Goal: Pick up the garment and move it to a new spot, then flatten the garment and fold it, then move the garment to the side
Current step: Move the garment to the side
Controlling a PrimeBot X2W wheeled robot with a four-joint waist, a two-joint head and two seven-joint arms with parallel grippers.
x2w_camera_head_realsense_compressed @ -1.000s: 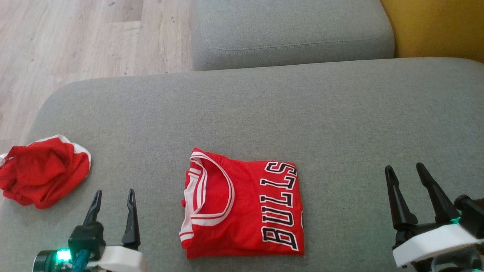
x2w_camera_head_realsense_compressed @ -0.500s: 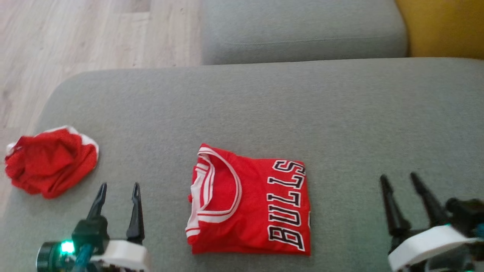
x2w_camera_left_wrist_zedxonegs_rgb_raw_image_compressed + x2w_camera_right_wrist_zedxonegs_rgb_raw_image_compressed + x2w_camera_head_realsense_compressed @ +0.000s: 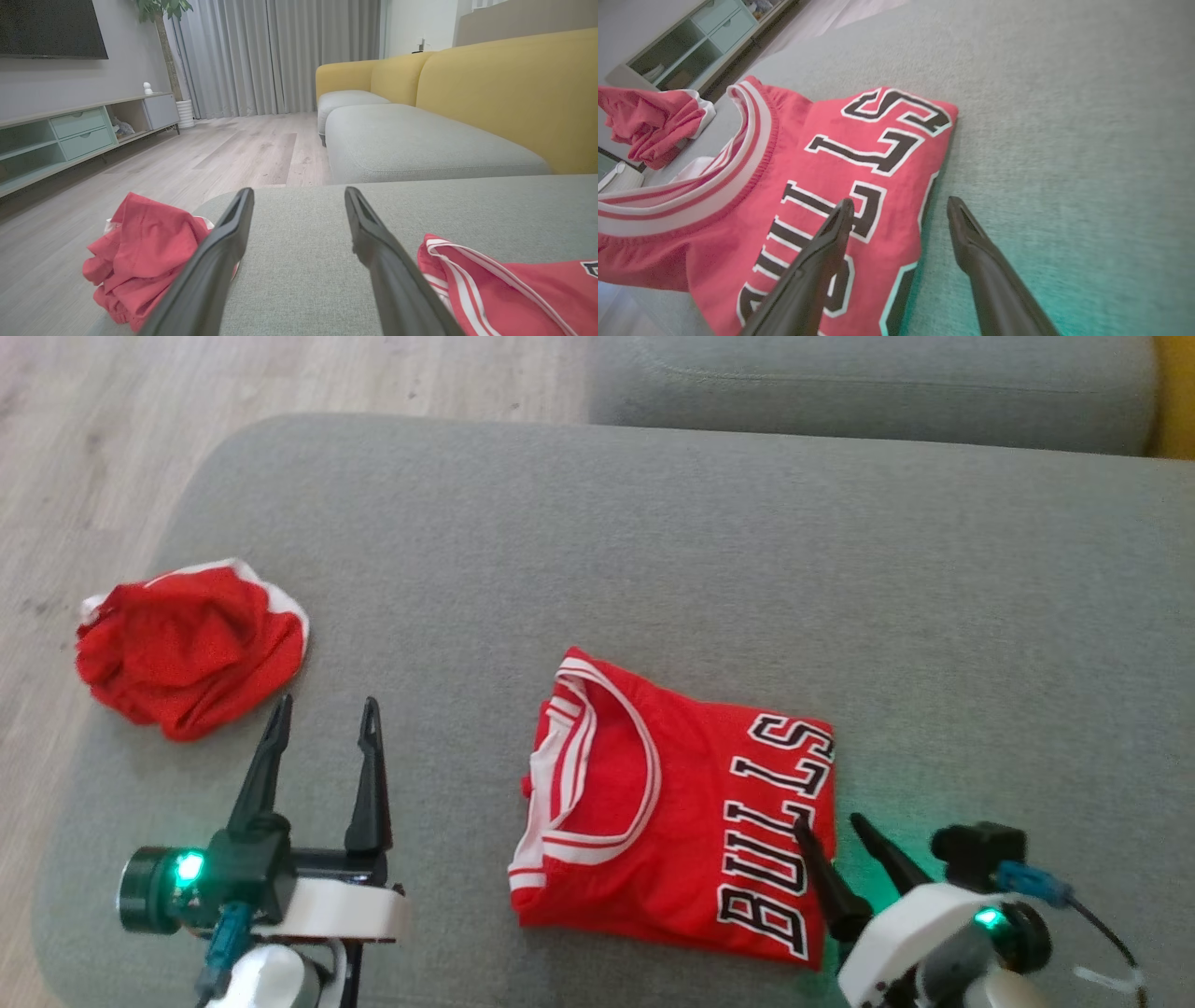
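The garment (image 3: 672, 812) is a red jersey with black and white lettering, folded into a flat rectangle on the grey couch cushion (image 3: 653, 551). My right gripper (image 3: 826, 821) stands open at the garment's right edge, one finger over the lettering and the other over bare cushion. The right wrist view shows that gripper (image 3: 900, 200) straddling the garment's (image 3: 831, 154) edge, slightly above it. My left gripper (image 3: 327, 702) is open over bare cushion, left of the garment. In the left wrist view this gripper (image 3: 299, 191) has the garment (image 3: 504, 289) at its lower right.
A crumpled red cloth (image 3: 187, 649) lies near the cushion's left edge, also seen as a heap (image 3: 140, 256) beside my left gripper. Wooden floor (image 3: 84, 448) lies beyond that edge. A second grey cushion (image 3: 868, 383) and a yellow sofa back (image 3: 504, 93) are behind.
The head camera has shifted, so the whole picture moved. My right gripper has come in to the left, from bare cushion to the garment's right edge. Both grippers stay open.
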